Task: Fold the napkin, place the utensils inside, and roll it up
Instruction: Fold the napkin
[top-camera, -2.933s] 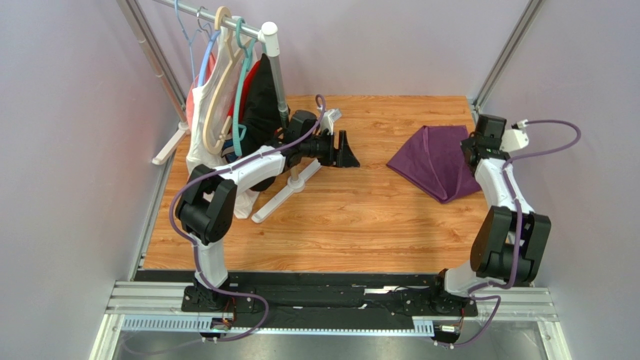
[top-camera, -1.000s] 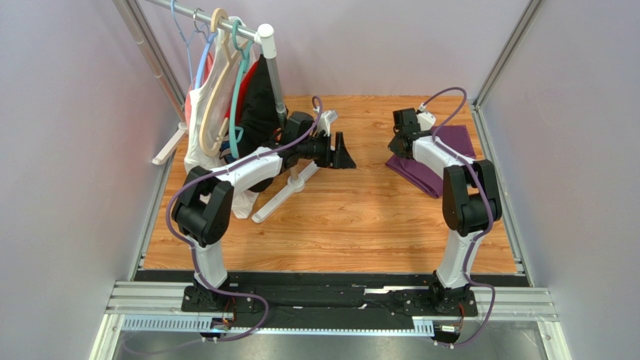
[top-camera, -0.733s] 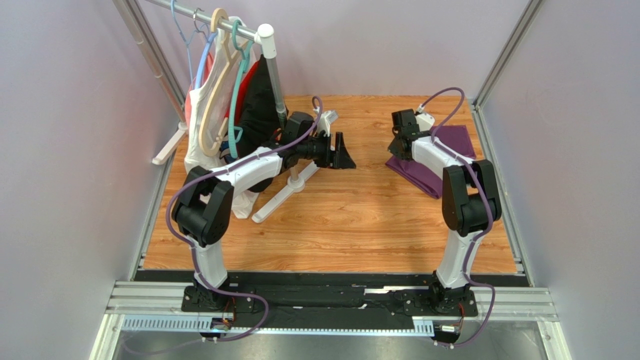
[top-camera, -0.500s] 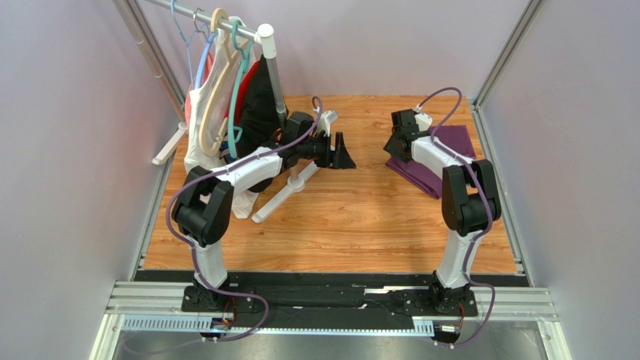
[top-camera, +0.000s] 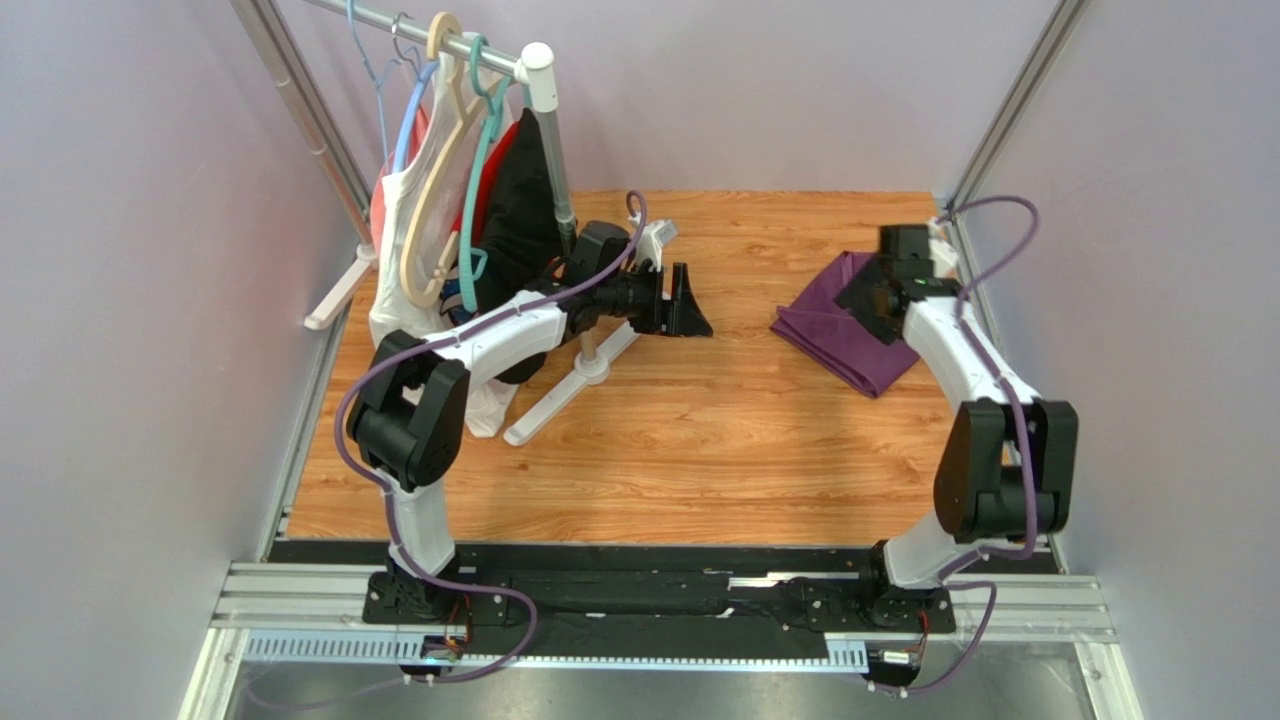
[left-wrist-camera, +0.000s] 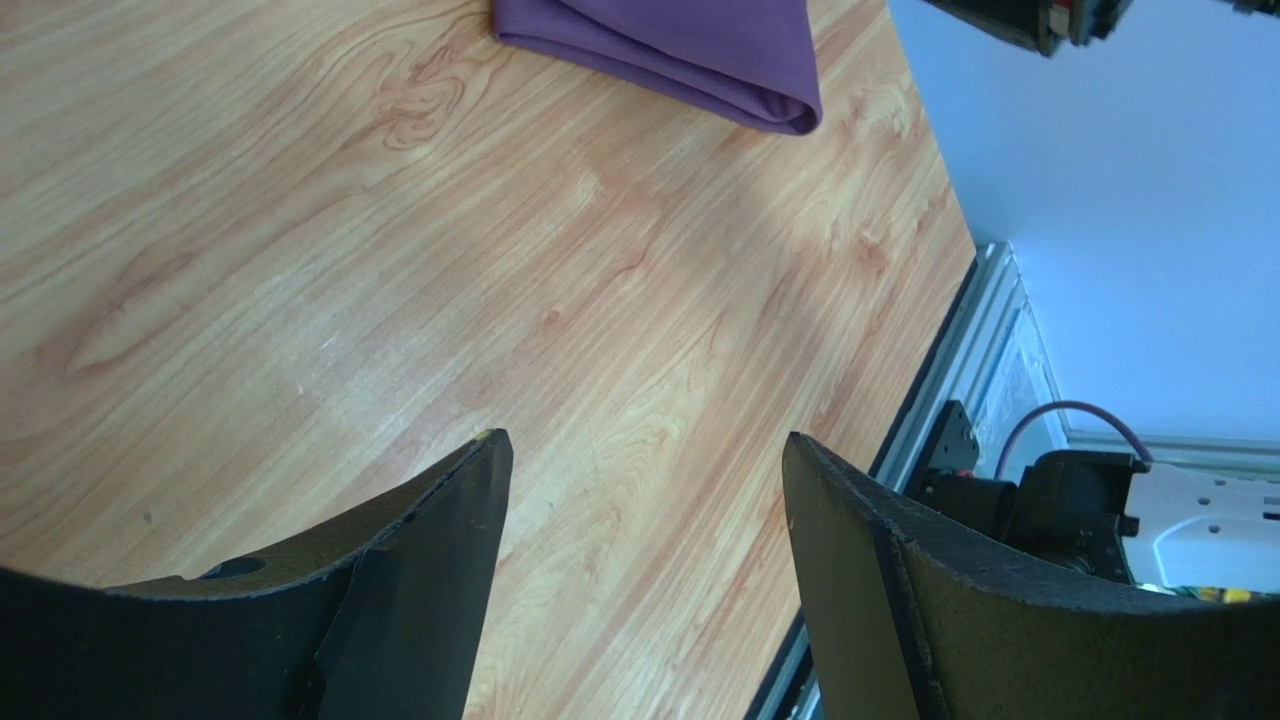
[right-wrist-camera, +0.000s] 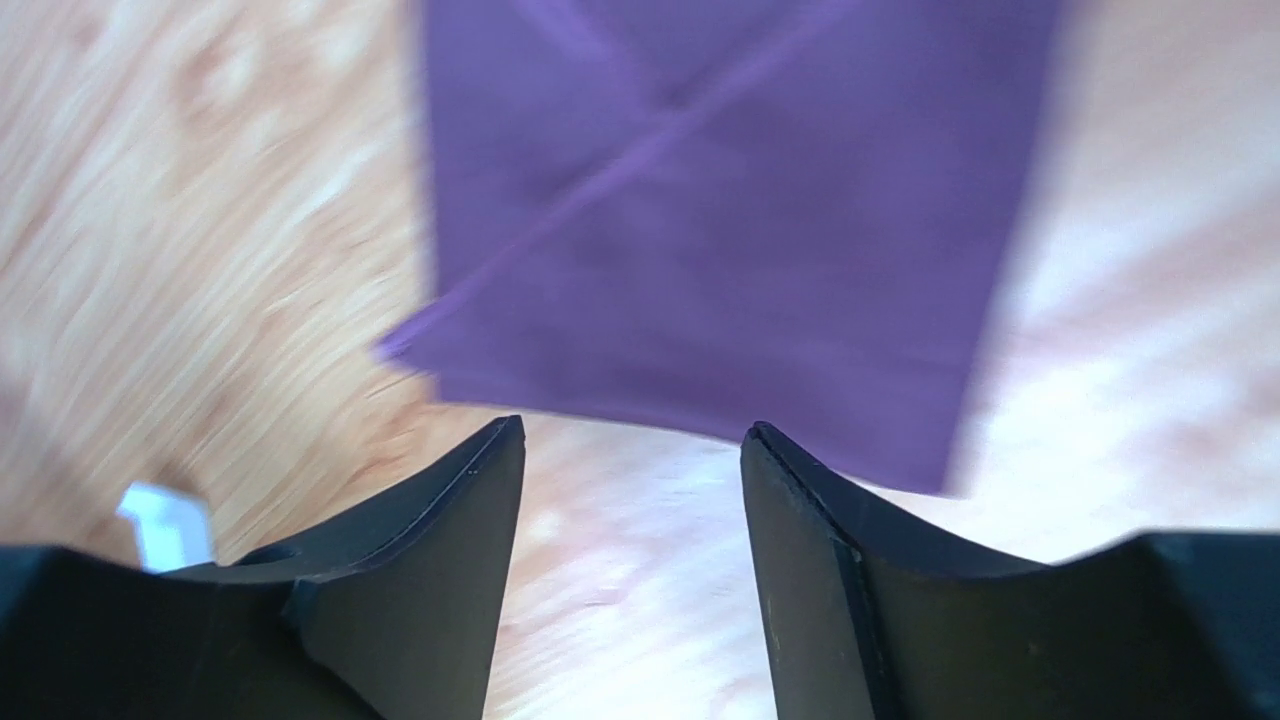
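The right gripper (top-camera: 879, 297) hangs over the far right part of the light wooden table (top-camera: 721, 435), its two black fingers (right-wrist-camera: 436, 525) spread apart with nothing between them. The large purple cloth napkin (top-camera: 834, 323) lies directly below and ahead of that gripper, folded flat into layers, with a diagonal edge running across its top. In the blurred right wrist view, the napkin (right-wrist-camera: 721, 225) fills the space beyond the fingertips, and its near edge sits just past the right gripper (right-wrist-camera: 631, 450) opening. Bare wood shows in the gap itself. The left gripper (top-camera: 694, 308) is held above the middle of the table and points toward the right arm. Its fingers (left-wrist-camera: 436, 555) are also wide apart and hold nothing. From the left gripper (left-wrist-camera: 646, 458), the napkin (left-wrist-camera: 676, 45) lies well ahead on the wood, clearly apart from the fingertips. Behind the left gripper's wrist stands a metal clothes rack (top-camera: 534, 68) hung with white, red and black garments on coloured hangers (top-camera: 451, 180).
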